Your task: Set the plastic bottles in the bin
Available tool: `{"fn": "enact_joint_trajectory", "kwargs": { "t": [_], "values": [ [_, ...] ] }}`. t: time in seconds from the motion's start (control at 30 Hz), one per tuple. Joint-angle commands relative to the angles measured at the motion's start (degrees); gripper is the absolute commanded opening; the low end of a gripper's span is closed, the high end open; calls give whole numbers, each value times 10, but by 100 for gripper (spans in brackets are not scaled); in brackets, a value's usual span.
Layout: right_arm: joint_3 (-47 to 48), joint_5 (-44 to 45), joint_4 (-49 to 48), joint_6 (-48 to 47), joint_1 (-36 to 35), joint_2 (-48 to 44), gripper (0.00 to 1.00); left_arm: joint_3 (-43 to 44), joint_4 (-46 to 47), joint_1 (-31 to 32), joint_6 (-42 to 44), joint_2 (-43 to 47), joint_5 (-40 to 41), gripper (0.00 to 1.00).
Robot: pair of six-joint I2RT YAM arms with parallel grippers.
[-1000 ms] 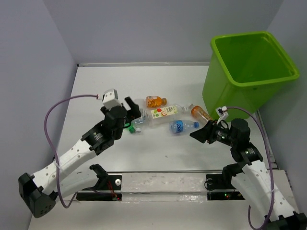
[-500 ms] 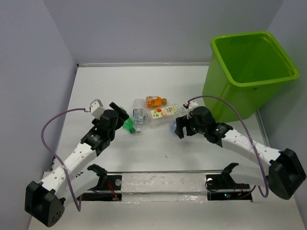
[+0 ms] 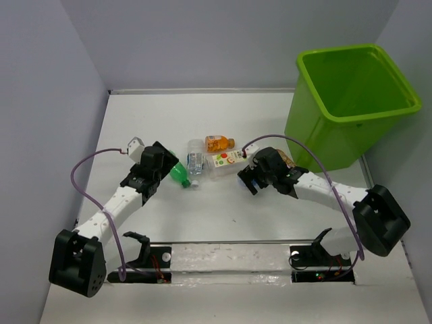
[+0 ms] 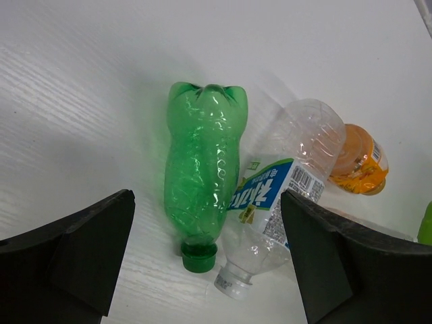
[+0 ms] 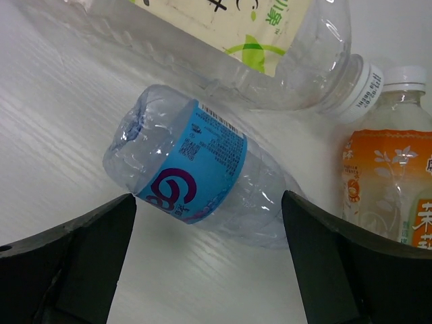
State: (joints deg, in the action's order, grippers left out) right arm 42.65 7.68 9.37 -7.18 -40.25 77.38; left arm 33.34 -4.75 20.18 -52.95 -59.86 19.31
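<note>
The green bottle [image 4: 202, 175] lies on the table with its cap toward my open left gripper [image 4: 209, 270], whose fingers stand either side of the cap end without touching it. A clear bottle with a blue-white label [image 4: 283, 182] leans against it, and an orange bottle [image 4: 358, 158] lies beyond. My right gripper [image 5: 209, 270] is open just short of a clear bottle with a blue label [image 5: 202, 169]. A white-labelled clear bottle [image 5: 270, 40] and a second orange bottle [image 5: 388, 175] lie behind it. From above, the left gripper [image 3: 170, 169], the right gripper [image 3: 247, 181] and the lime-green bin [image 3: 358, 101] show.
The bin stands at the far right against the wall. The bottles lie in a row across the middle of the table [image 3: 223, 216]. Grey walls close the left, back and right sides. A clear strip with mounts runs along the near edge [image 3: 229, 260].
My right arm has swung left from beside the bin to the blue-labelled clear bottle. My left gripper has drawn back a little to the left, behind the green bottle's cap.
</note>
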Motion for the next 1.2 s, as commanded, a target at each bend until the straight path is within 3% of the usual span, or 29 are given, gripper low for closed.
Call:
{"fn": "enact_joint_trajectory", "kwargs": {
  "t": [0.0, 0.3, 0.5, 0.53, 0.63, 0.67, 0.8, 1.0, 1.17],
  "values": [
    [41, -16, -31, -68, -10, 27, 94, 15, 24, -19, 19, -35, -12, 99],
    [78, -33, -32, -97, -10, 97, 95, 54, 24, -29, 29, -115, -28, 99],
    [80, -47, -9, -52, -25, 110, 77, 67, 28, -29, 34, -138, -18, 99],
    [74, -44, -8, -42, -38, 99, 65, 66, 29, -29, 32, -139, -9, 99],
    [53, -47, -4, -13, -85, 71, 44, 63, 41, -29, 33, -148, -4, 99],
    [50, -3, -2, 1, -104, 64, 43, 64, 41, -29, 33, -157, -2, 99],
    [77, -16, 62, 38, -125, 16, 40, 64, 43, -29, 32, -179, -3, 98],
    [135, -49, 97, 69, -131, -120, 34, 54, 72, -29, 27, -194, -1, 82],
    [250, 42, 76, 45, -131, -180, 33, 39, 87, -29, 21, -187, 8, 72]
  ]
}}
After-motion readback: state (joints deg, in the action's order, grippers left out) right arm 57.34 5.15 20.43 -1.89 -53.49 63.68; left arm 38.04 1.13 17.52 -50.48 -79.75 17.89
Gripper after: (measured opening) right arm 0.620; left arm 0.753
